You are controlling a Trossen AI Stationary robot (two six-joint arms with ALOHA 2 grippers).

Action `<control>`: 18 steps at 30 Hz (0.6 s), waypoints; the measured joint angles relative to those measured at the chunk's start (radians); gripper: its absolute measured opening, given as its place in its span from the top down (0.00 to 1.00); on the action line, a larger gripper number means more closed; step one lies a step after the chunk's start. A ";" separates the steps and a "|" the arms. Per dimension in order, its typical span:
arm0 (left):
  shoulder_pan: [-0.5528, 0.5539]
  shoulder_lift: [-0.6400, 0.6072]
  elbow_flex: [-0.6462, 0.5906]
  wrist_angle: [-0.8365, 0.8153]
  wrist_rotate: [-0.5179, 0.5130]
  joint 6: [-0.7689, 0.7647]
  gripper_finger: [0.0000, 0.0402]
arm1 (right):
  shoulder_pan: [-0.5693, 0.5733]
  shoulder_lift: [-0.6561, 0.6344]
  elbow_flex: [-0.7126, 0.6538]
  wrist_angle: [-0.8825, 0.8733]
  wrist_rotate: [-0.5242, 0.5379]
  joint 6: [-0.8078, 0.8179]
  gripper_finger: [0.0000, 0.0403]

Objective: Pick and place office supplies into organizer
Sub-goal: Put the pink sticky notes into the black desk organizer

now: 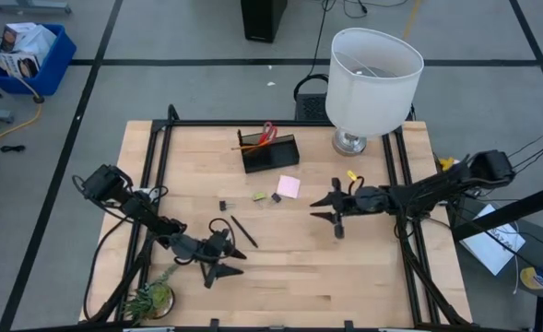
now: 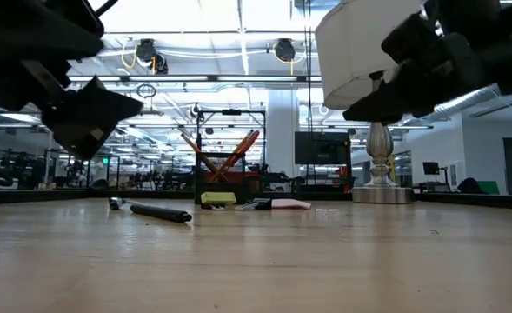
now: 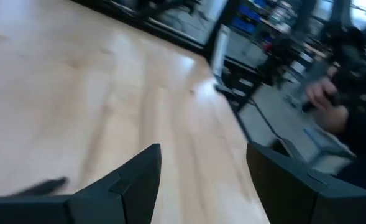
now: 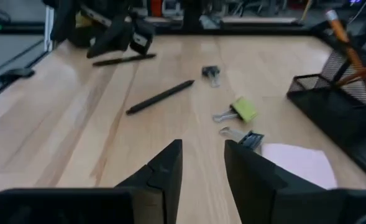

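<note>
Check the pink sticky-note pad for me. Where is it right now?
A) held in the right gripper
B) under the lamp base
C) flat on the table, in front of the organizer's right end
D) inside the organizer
C: in the high view the pink sticky-note pad lies flat on the table, outside the organizer, with no gripper touching it.

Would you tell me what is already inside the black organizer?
The organizer holds red-handled scissors and orange pencils, leaning out over its rim. Its walls hide whatever may lie lower in the compartments. The pink pad lies outside it.
</note>
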 joint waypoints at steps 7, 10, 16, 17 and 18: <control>0.020 0.000 0.000 -0.002 -0.053 0.000 0.39 | -0.024 0.077 -0.038 0.074 0.008 -0.005 0.73; 0.022 0.000 0.000 -0.004 -0.053 -0.001 0.39 | -0.034 0.125 -0.027 0.073 0.028 -0.006 0.72; 0.021 0.000 0.000 -0.005 -0.053 -0.003 0.39 | -0.068 0.222 0.022 0.054 0.058 -0.137 0.72; 0.021 0.000 0.000 -0.005 -0.053 -0.003 0.39 | -0.073 0.242 0.036 0.044 0.058 -0.171 0.72; 0.021 0.000 0.000 -0.006 -0.053 -0.003 0.39 | -0.081 0.262 0.052 0.027 0.057 -0.199 0.72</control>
